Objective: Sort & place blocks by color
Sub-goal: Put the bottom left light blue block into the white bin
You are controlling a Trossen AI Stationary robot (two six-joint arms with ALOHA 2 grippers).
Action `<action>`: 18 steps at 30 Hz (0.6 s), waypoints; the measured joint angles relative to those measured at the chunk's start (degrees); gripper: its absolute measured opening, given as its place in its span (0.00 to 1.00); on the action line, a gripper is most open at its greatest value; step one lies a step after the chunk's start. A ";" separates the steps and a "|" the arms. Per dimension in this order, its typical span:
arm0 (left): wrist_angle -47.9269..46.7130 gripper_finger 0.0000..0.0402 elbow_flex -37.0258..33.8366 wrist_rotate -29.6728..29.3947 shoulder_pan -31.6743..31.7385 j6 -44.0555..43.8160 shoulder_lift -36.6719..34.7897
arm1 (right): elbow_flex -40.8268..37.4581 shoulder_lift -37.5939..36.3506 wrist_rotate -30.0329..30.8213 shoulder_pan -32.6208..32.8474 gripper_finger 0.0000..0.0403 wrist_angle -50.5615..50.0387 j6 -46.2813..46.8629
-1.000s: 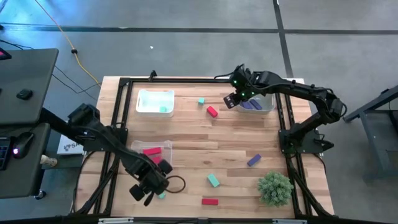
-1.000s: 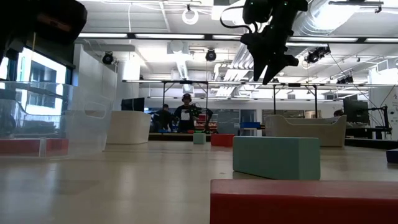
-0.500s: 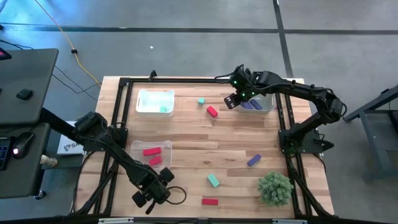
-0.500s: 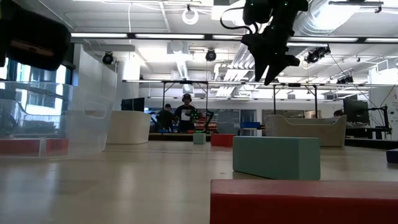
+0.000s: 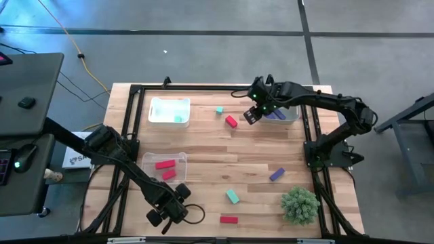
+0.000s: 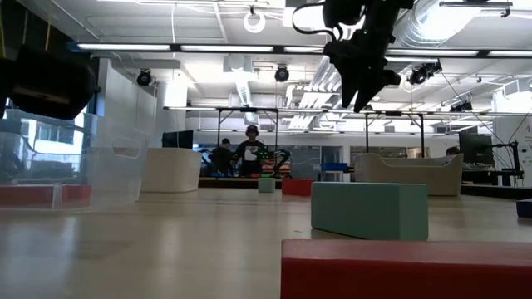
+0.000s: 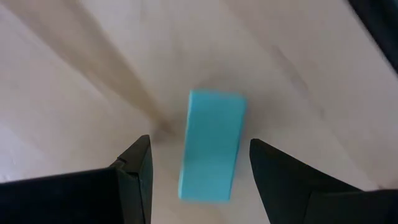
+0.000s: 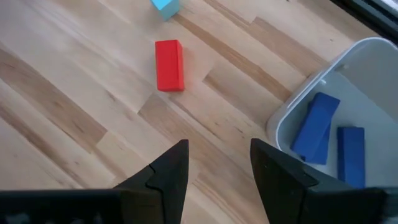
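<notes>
My left gripper [image 5: 165,215] is open near the table's near-left corner, pointing down. In the left wrist view, a teal block [image 7: 211,149] lies flat on the wood between its two fingers [image 7: 138,163], with a gap on each side. In the high view the gripper hides this block. My right gripper [image 5: 251,116] hangs open above the table beside the tray of purple blocks [image 5: 279,112]. Just ahead of it lie a red block [image 8: 169,65] and a teal block [image 8: 165,5]. More loose blocks rest on the table: purple [image 5: 277,174], teal [image 5: 232,196] and red [image 5: 228,219].
A clear tray holding red blocks [image 5: 165,167] sits just beyond my left gripper. A tray with a teal block [image 5: 169,110] is at the far left. A spiky green plant [image 5: 300,205] stands near the near-right corner. Black frame rails run along the table's sides. People stand in the room behind.
My left gripper has moved toward the table's near edge and down, and now stands over the teal block, hiding it from above. My right gripper has edged a little toward the red block. No block has moved.
</notes>
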 joint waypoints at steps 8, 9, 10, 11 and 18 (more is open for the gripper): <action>0.66 0.45 0.10 -0.18 0.00 -0.01 0.74 | 0.00 0.00 1.03 1.42 0.40 -0.18 0.68; 0.66 0.45 0.10 -0.09 0.00 -0.04 0.74 | 0.00 0.00 1.05 1.47 0.40 -0.23 1.03; 0.66 0.45 0.10 -0.19 0.00 -0.31 0.74 | 0.00 0.00 1.13 1.48 0.40 -0.24 1.04; 0.68 0.45 0.10 -0.15 0.06 -0.35 0.74 | 0.00 0.00 1.18 1.48 0.40 -0.24 1.05; 0.70 0.32 0.10 0.02 0.13 -0.42 0.74 | 0.00 0.00 1.18 1.48 0.40 -0.25 1.04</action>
